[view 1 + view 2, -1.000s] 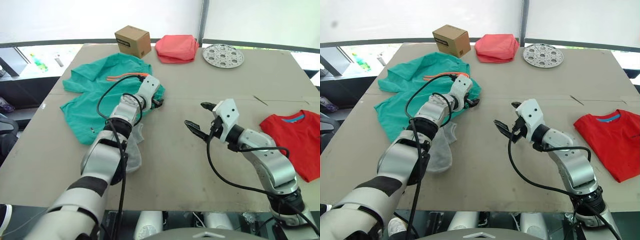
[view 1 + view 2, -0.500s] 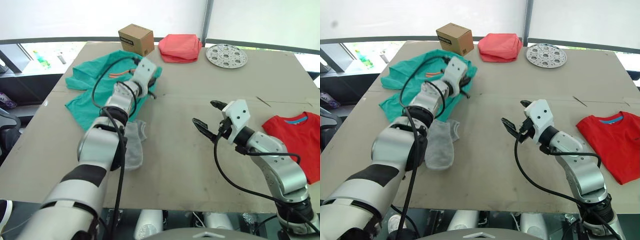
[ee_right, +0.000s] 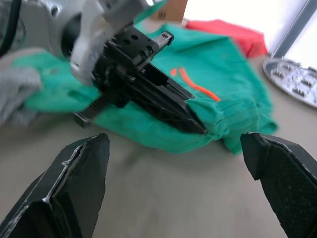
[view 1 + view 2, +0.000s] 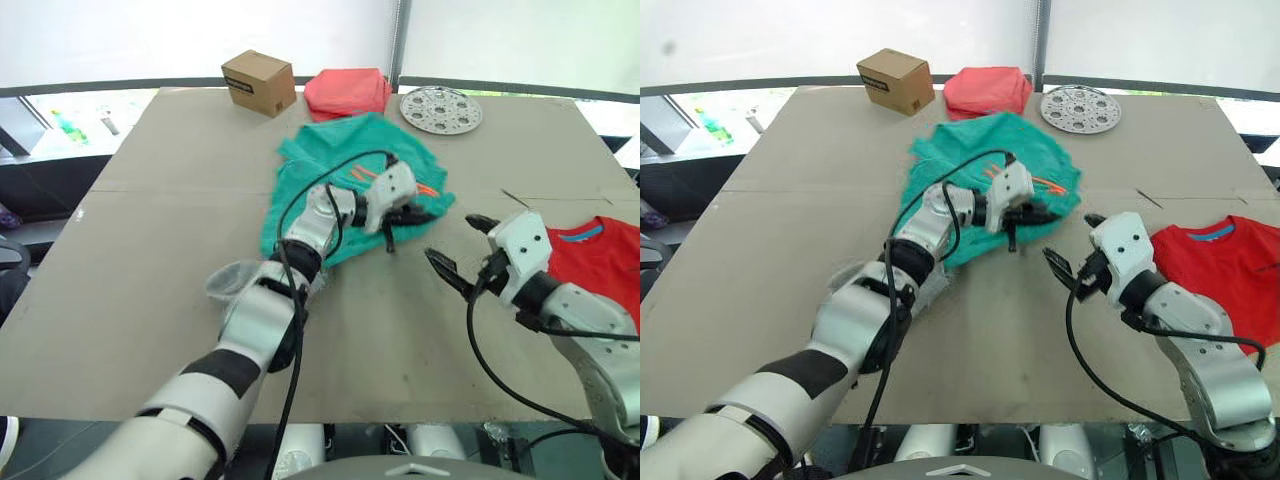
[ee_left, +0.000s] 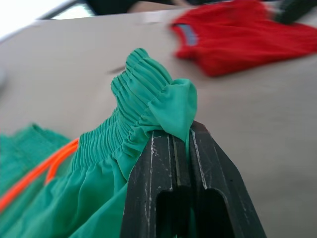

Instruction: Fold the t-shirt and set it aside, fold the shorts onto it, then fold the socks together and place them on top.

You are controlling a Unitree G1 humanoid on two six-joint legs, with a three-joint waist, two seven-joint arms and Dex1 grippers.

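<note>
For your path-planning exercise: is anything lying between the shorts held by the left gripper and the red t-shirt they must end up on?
Only the open right gripper sits between the shorts and the t-shirt; the tabletop there is otherwise bare.

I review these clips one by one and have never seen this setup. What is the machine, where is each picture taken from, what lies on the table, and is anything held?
It is a two-armed humanoid robot. Two pictures come from cameras in its head, looking down over the table; the other two come from a camera on each wrist, looking along that arm's black jaws. The left gripper is shut on the gathered waistband of the teal shorts. The right gripper hangs open next to them, holding nothing. The red t-shirt lies at the right edge, and a grey sock peeks from under the left arm. At the far edge sit a cardboard box, a folded pink cloth and a perforated metal disc.
</note>
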